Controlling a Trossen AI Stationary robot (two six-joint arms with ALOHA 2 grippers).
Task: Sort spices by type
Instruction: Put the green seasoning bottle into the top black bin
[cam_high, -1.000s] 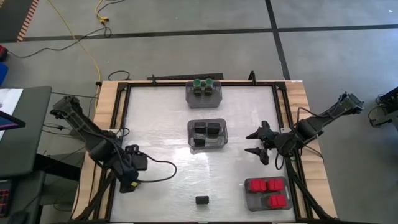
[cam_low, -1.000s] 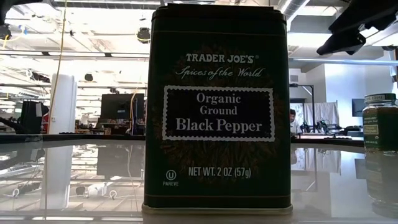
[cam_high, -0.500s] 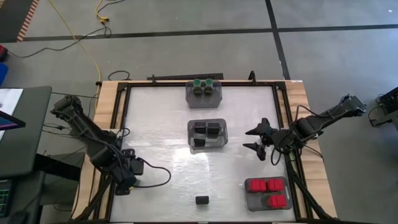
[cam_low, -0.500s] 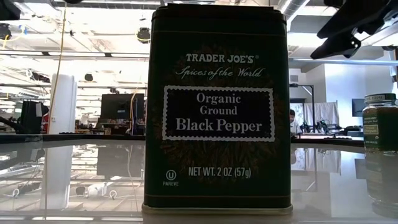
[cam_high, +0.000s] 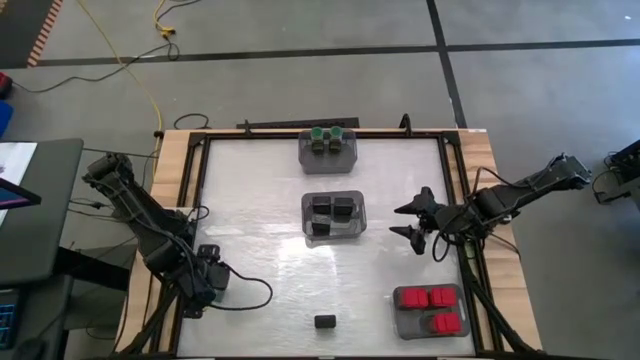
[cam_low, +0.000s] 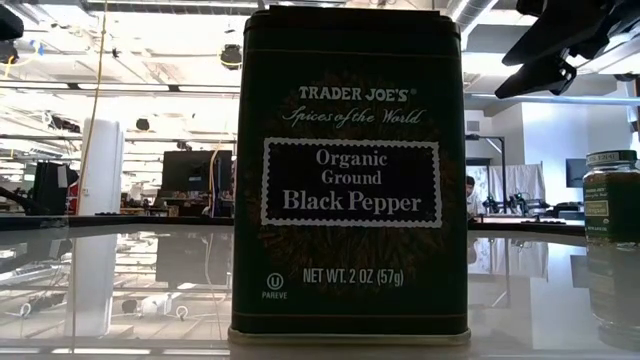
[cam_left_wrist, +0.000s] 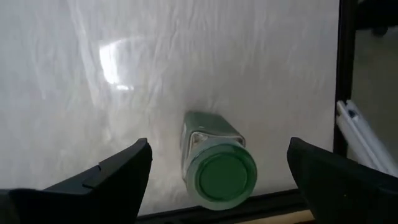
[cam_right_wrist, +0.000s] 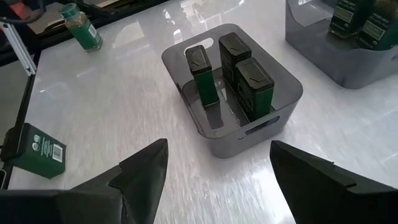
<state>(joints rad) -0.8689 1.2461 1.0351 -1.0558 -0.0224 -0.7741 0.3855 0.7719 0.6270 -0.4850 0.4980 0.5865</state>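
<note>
A green-capped spice jar (cam_left_wrist: 217, 165) stands on its base by the table's left edge; the right wrist view shows it too (cam_right_wrist: 81, 26). My left gripper (cam_left_wrist: 219, 149) hangs open above it, one finger on either side, touching nothing; in the high view the gripper (cam_high: 203, 285) hides the jar. A black pepper tin (cam_high: 324, 321) stands alone near the front edge and fills the low view (cam_low: 350, 180). My right gripper (cam_high: 410, 222) is open in the air, right of the middle bin (cam_right_wrist: 249, 134).
The middle bin (cam_high: 358, 215) holds three black tins. A far bin (cam_high: 328, 157) holds green-capped jars. A near-right bin (cam_high: 405, 322) holds red boxes. A dark frame (cam_high: 197, 200) runs along the table's edges. A glass jar (cam_low: 612, 195) shows at the low view's right edge.
My left gripper has moved down and toward the table's near-left corner, staying open. My right gripper has swung a little toward the far edge, still open. No spice has moved.
</note>
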